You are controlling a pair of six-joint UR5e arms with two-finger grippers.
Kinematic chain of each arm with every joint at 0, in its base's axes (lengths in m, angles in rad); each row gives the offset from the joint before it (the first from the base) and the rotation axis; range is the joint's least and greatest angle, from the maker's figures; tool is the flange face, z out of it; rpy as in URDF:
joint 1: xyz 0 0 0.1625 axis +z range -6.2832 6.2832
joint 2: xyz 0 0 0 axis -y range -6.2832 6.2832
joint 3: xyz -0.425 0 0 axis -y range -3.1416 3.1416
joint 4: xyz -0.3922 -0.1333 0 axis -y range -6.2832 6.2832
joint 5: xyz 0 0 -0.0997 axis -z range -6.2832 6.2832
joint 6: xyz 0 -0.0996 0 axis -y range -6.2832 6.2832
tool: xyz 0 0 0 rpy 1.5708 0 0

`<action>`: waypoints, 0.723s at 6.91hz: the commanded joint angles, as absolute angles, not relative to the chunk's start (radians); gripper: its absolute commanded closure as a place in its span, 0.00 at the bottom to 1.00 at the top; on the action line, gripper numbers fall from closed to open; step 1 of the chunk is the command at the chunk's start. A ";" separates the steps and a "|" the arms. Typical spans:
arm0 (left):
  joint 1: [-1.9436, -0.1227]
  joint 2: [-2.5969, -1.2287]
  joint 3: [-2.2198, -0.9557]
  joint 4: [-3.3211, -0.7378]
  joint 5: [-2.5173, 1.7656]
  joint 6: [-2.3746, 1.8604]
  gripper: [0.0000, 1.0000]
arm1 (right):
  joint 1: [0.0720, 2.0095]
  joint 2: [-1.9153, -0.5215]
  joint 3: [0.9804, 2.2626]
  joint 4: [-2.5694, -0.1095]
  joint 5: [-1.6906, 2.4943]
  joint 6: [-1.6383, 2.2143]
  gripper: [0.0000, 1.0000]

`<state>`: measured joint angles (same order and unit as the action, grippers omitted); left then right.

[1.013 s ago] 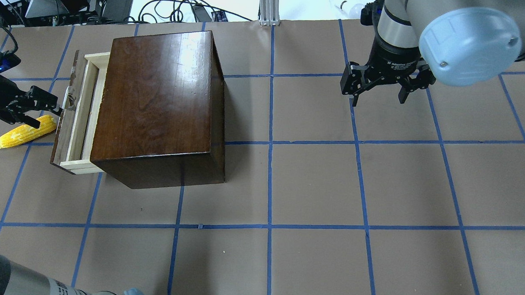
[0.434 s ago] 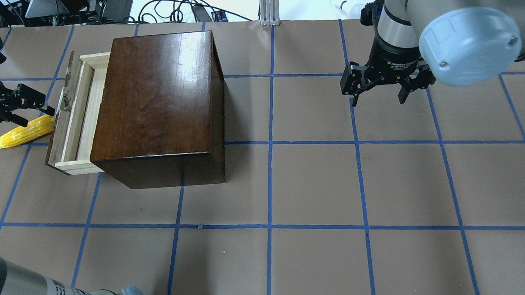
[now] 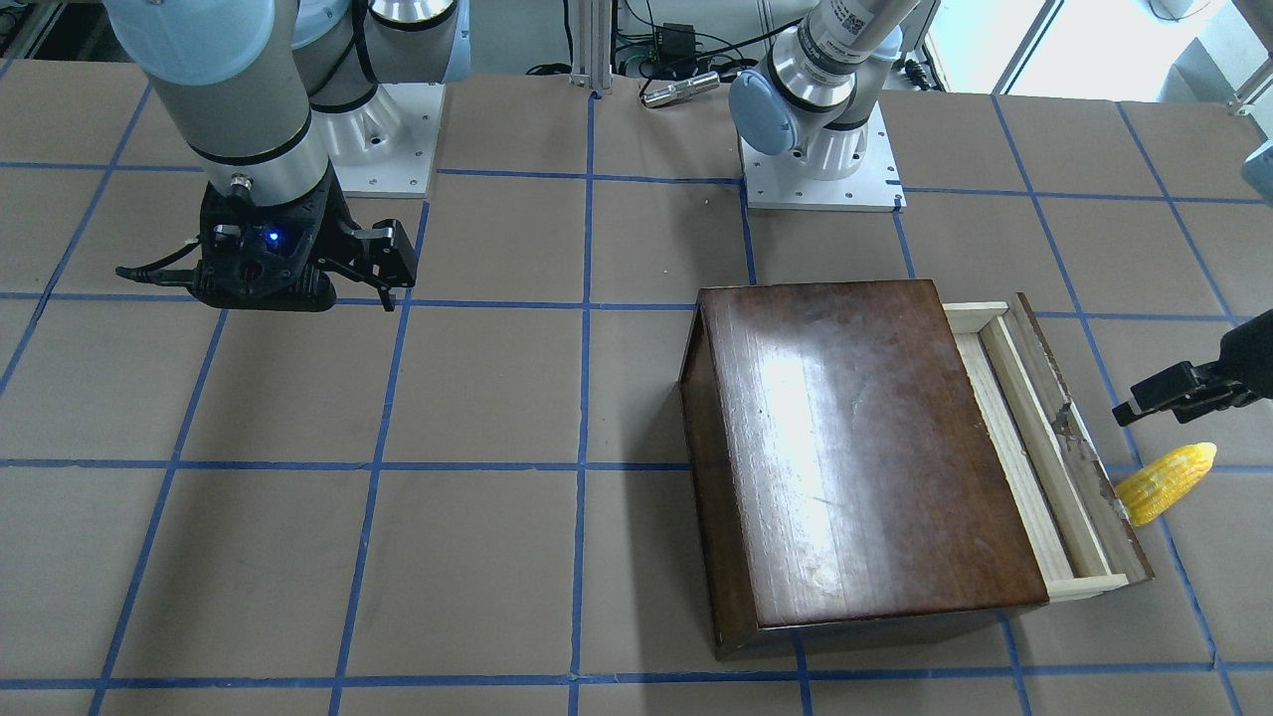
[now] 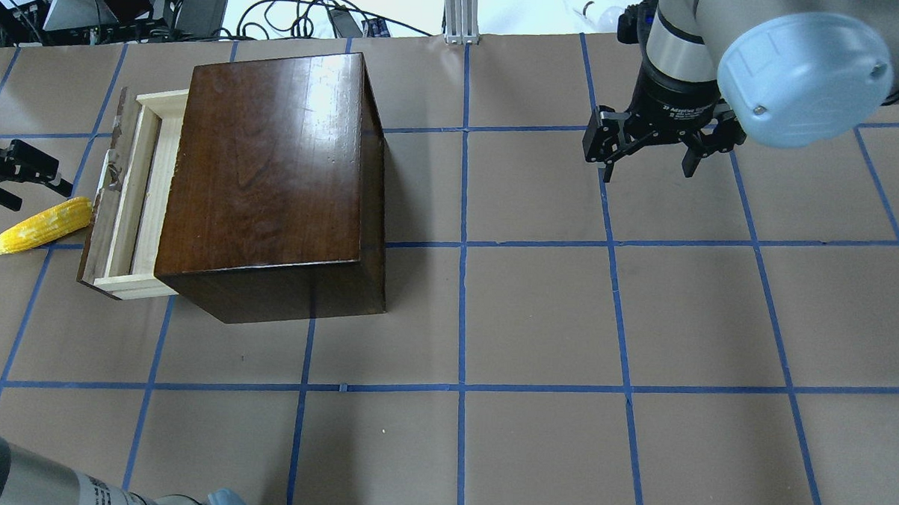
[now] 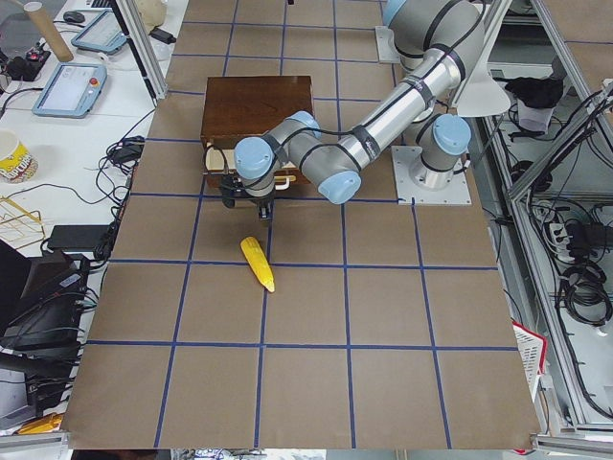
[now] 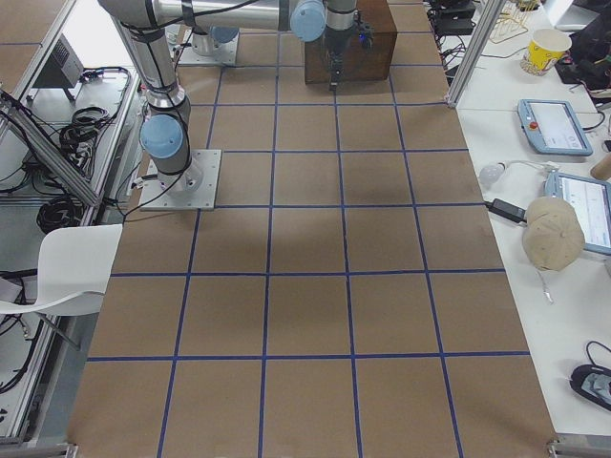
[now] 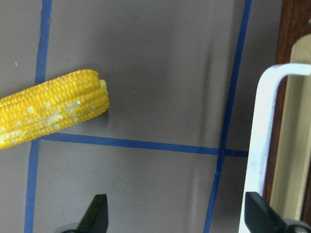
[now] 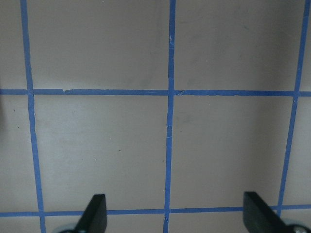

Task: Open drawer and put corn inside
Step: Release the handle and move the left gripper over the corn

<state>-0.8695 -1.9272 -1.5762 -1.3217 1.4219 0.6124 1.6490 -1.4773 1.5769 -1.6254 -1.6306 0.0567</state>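
The drawer (image 4: 143, 197) is pulled partway out of the dark-brown box (image 4: 273, 164) toward the table's left; its pale tray and worn front panel (image 3: 1069, 438) show. The yellow corn (image 4: 40, 227) lies on the table just outside the front panel, also in the front-facing view (image 3: 1166, 482) and the left wrist view (image 7: 53, 114). My left gripper (image 4: 40, 197) is open and empty, above the corn's thick end and apart from the drawer's handle (image 7: 265, 145). My right gripper (image 4: 651, 166) hangs open and empty over bare table far to the right.
The table is brown with a blue tape grid (image 4: 465, 245). Cables and equipment (image 4: 129, 2) lie past the far edge. The right arm's elbow (image 4: 799, 78) hangs over the back right. The robot bases (image 3: 820, 169) stand at the near edge.
The drawer slid a little further out, then stopped. My left gripper came away from the handle and drew back to the left. The right arm has not moved.
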 commanded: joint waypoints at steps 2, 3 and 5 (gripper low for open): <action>-0.868 -2.002 -1.571 -1.158 1.574 0.852 0.00 | 1.649 -1.477 1.577 -1.626 -1.631 0.057 0.00; -0.868 -2.031 -1.572 -1.122 1.575 0.982 0.00 | 1.649 -1.477 1.577 -1.626 -1.631 0.057 0.00; -0.868 -2.072 -1.575 -1.027 1.577 1.182 0.00 | 1.649 -1.477 1.577 -1.625 -1.631 0.057 0.00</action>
<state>-0.8682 -2.0471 -1.5736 -1.0786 1.5734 1.0570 1.6490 -1.4772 1.5769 -1.6257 -1.6306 0.0568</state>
